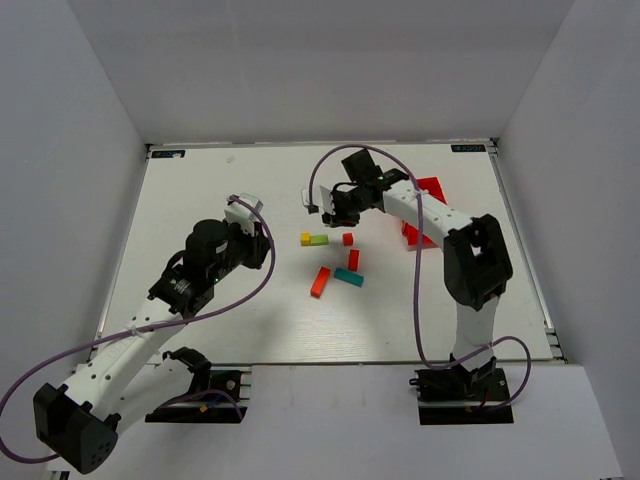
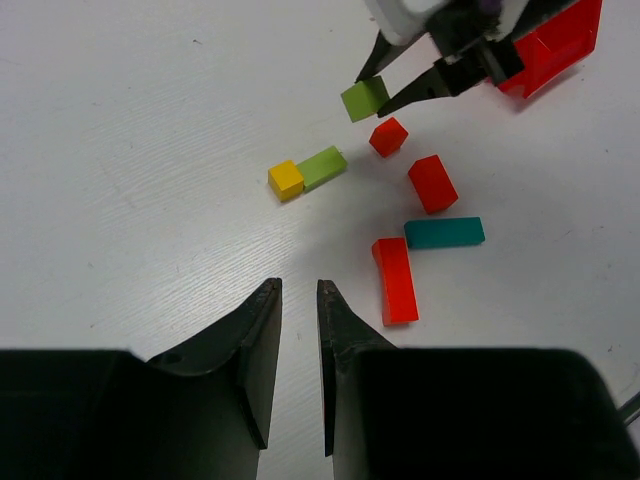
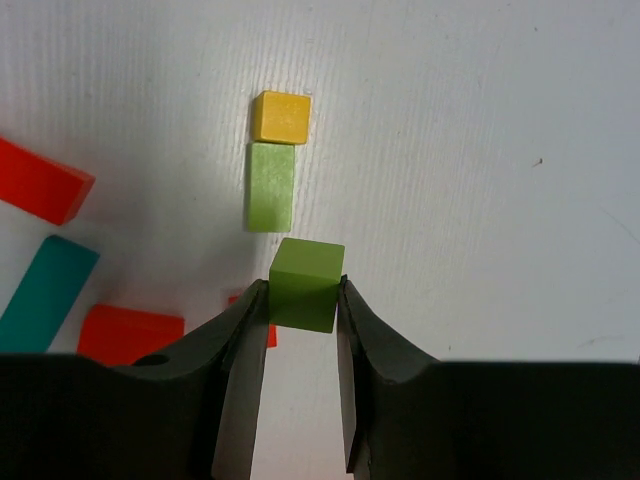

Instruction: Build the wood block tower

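At table centre, top view: yellow cube point(image 1: 306, 239) and green bar point(image 1: 319, 240) lie end to end, touching. Red cube point(image 1: 347, 238) near, at 3 o'clock. Red bar point(image 1: 353, 259), teal bar point(image 1: 348, 277) and orange bar point(image 1: 320, 281) lie flat at 4 to 5 o'clock. Nothing stacked. Right gripper point(image 3: 303, 300) clamps a green cube point(image 3: 306, 284) above the tabletop, at 1 o'clock of the pair. Left gripper point(image 2: 299, 290) sits at 9 o'clock, well apart, slim gap between fingers, holding nothing. Red bin point(image 1: 428, 190) at 2 o'clock.

Red bin point(image 2: 560, 45) partly beyond the left wrist view's edge; red cube point(image 3: 269, 334) mostly behind right gripper point(image 3: 303, 290)
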